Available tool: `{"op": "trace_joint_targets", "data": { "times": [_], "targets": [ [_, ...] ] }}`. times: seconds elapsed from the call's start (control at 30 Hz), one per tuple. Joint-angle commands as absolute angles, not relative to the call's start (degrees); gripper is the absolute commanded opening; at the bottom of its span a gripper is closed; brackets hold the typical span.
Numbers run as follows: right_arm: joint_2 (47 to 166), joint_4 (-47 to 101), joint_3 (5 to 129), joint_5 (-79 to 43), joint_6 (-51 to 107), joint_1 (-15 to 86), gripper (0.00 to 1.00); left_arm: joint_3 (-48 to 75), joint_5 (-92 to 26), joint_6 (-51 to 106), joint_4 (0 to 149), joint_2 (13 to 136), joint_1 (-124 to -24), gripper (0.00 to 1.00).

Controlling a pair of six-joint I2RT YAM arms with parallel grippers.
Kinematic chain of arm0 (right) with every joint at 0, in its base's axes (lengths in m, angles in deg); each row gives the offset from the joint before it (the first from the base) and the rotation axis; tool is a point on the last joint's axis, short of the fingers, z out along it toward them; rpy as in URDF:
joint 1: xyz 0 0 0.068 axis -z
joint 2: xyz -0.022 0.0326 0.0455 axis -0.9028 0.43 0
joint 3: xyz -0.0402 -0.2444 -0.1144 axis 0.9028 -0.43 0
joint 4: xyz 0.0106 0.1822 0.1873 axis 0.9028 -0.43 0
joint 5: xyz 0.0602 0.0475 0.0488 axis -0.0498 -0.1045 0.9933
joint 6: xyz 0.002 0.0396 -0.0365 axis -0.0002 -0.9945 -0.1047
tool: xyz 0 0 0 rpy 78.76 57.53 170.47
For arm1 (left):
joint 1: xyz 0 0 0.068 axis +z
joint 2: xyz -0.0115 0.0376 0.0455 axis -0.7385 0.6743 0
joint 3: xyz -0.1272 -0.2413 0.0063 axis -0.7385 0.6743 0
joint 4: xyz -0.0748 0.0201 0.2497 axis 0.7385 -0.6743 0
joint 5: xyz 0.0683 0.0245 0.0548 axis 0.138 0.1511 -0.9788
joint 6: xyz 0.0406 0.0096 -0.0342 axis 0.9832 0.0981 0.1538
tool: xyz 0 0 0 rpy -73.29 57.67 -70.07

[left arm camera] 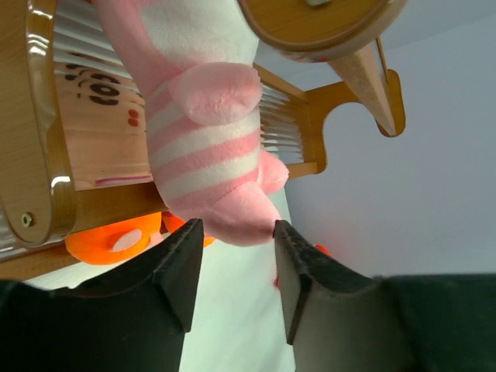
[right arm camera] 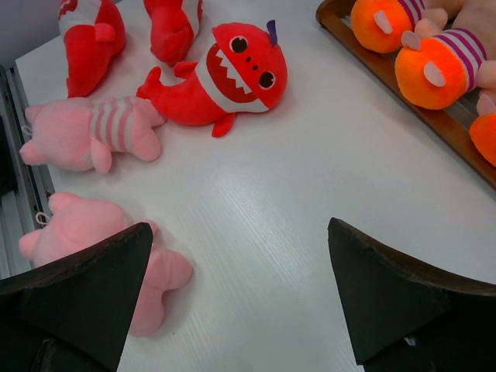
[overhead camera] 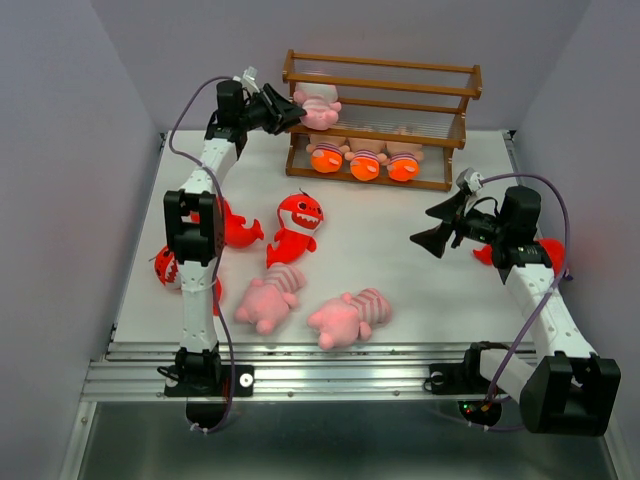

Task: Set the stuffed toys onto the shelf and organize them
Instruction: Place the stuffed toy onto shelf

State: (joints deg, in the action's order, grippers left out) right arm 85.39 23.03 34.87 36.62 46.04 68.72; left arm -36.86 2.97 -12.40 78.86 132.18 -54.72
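Observation:
A pink striped toy sits at the left end of the shelf's middle level. My left gripper is right at it, open, and the toy's lower end just reaches between the fingertips. Three orange-footed dolls lie in a row on the bottom level. On the table are two pink toys and red sharks. My right gripper hangs wide open above bare table, holding nothing.
Another red toy lies behind the right arm, mostly hidden. The left arm's upright link stands in front of two of the sharks. Purple walls close in the table on the left, back and right. The shelf's top level holds nothing.

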Motion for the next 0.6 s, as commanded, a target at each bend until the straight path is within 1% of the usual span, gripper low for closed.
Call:
{"op": "trace_joint_targets", "data": {
  "times": [0.0,0.03,0.1,0.13,0.17,0.5,0.57],
  "targets": [
    [85.4,23.8,35.7,37.4,47.1,69.0,1.0,-36.2,3.1,-10.6,80.2,127.7,-54.4,0.54],
    [85.4,23.8,35.7,37.4,47.1,69.0,1.0,-36.0,3.1,-10.5,80.1,127.7,-54.4,0.54],
    [85.4,23.8,35.7,37.4,47.1,69.0,1.0,-35.9,2.8,-10.5,79.9,127.8,-54.4,0.6],
    [85.4,23.9,35.7,37.4,47.1,69.0,1.0,-36.0,2.7,-10.5,79.7,127.9,-54.5,0.66],
    [85.5,23.8,35.7,37.4,47.1,69.0,1.0,-36.2,2.6,-10.5,79.5,128.1,-54.5,0.66],
    [85.5,23.8,35.8,37.4,47.2,69.0,1.0,-39.9,0.1,-10.4,77.4,131.0,-56.0,0.66],
    [85.5,23.8,35.8,37.4,47.2,69.0,1.0,-39.9,-0.2,-10.6,77.4,131.3,-56.2,0.63]
  ]
}}
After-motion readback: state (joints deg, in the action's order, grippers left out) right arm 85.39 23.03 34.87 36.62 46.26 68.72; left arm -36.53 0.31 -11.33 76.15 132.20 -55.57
